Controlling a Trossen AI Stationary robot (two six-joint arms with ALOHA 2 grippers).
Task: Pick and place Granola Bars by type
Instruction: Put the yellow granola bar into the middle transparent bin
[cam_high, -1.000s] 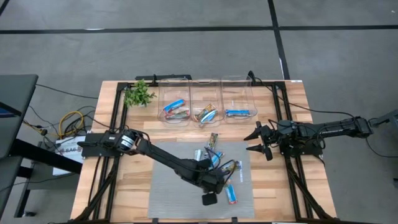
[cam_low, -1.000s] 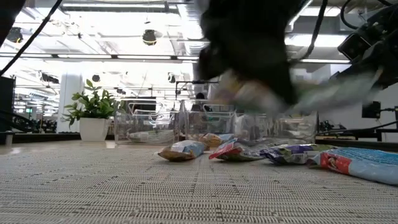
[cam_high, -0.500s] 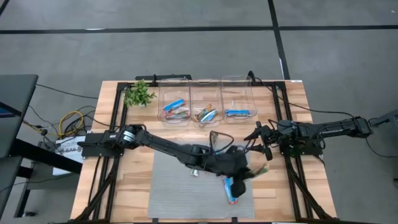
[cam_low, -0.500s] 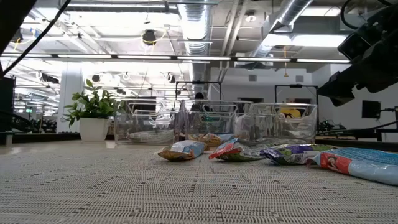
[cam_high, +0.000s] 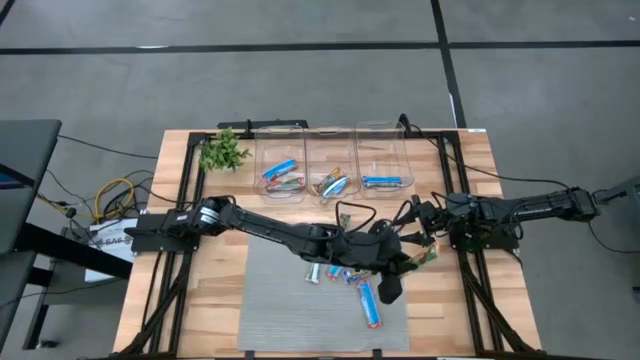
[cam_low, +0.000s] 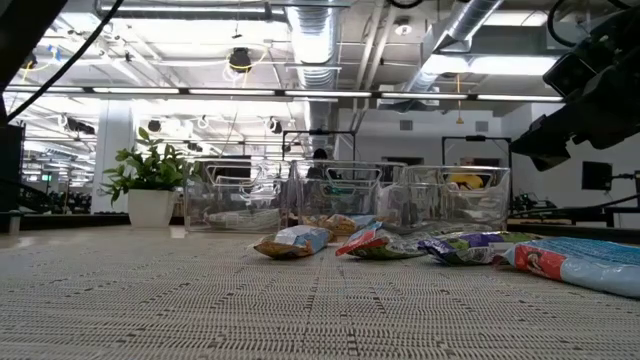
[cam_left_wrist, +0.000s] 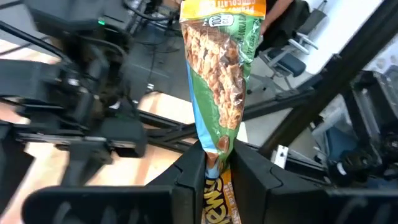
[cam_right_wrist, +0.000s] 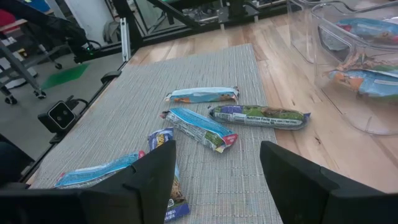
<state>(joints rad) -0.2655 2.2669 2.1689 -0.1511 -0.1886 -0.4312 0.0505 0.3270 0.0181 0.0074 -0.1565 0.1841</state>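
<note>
While your left arm stretches high across the table from its base at the left edge, elbow over the grey mat (cam_high: 300, 310), its gripper (cam_high: 418, 256) ends up just beside the right gripper (cam_high: 415, 228), near the mat's right edge. In the left wrist view its fingers (cam_left_wrist: 189, 177) are clamped on a green bar (cam_left_wrist: 219, 81), pinching 1 end so the wrapper stands out past the fingertips; in the high view that bar (cam_high: 428, 257) shows as a small green strip at the gripper's tip.

Your right arm reaches in level from the right edge of the table and waits there, fingers (cam_right_wrist: 152, 177) spread apart and holding nothing, pointed toward the mat.

You have loose bars on the mat: a blue bar (cam_high: 371, 306) lies below the left arm's wrist, and a few more (cam_high: 335, 272) sit under the forearm. The right wrist view shows 5 of them spread on the mat, among them a purple-and-green one (cam_right_wrist: 259, 116) at the mat's edge.

At the far side, 3 clear bins (cam_high: 332, 135) stand in a row, each already with bars inside; a plant (cam_high: 223, 152) sits left of them.
</note>
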